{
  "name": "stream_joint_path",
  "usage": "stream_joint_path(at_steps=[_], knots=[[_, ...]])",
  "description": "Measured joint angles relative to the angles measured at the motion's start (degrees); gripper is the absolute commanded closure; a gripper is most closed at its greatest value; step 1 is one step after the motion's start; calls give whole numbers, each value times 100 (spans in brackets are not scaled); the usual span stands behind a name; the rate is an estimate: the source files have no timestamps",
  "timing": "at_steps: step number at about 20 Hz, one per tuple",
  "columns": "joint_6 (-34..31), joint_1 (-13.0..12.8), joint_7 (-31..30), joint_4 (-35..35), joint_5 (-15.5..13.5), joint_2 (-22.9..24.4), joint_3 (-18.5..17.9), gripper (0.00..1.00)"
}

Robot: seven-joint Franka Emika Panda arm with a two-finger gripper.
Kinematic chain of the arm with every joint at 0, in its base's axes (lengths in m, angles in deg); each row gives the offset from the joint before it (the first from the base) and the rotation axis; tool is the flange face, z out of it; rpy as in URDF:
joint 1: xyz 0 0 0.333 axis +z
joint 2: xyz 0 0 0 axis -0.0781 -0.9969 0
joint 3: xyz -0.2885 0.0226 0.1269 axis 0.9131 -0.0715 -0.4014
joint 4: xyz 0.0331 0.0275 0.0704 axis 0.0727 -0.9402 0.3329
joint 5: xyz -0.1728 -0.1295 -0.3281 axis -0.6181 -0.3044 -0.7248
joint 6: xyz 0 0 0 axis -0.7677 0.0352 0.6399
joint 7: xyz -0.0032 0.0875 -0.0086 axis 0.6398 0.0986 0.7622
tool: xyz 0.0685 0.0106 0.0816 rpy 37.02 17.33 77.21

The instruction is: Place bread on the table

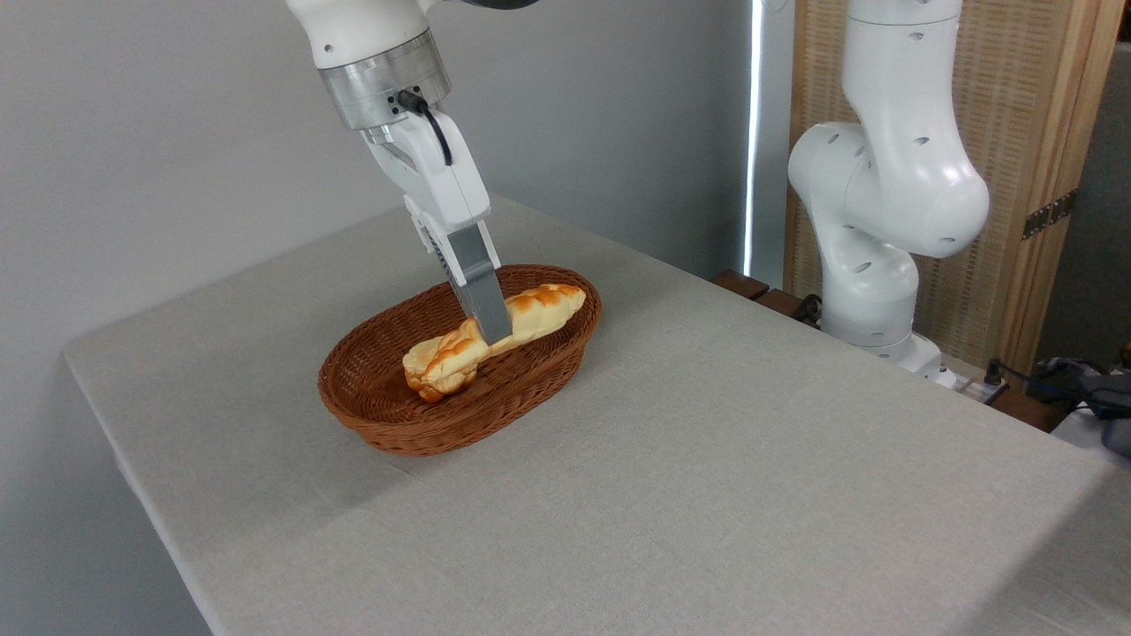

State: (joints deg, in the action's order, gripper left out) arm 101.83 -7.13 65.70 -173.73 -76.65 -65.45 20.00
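Gripping the bread point(530, 314) at its middle, the fingers point(482, 300) slant down from the upper left, pinched shut on it. It lies lengthwise over the wicker basket point(380, 415), which sits toward the tabletop's point(707, 495) far left corner, one end above the basket's far rim.

Tilted gripper point(497, 334), fingers point(477, 287) clamped together

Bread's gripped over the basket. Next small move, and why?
Probably carry it toward the camera, past the near rim. The gripper, jaws shut on the bread mid-length, holds it above the basket, one end over the far rim. The bare table in front of the basket offers room to set it down.
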Motion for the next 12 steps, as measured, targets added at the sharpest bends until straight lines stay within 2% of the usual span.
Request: stream_joint_path(at_steps=[12], knots=[[-1,2,17,0,1,78,-216,0]])
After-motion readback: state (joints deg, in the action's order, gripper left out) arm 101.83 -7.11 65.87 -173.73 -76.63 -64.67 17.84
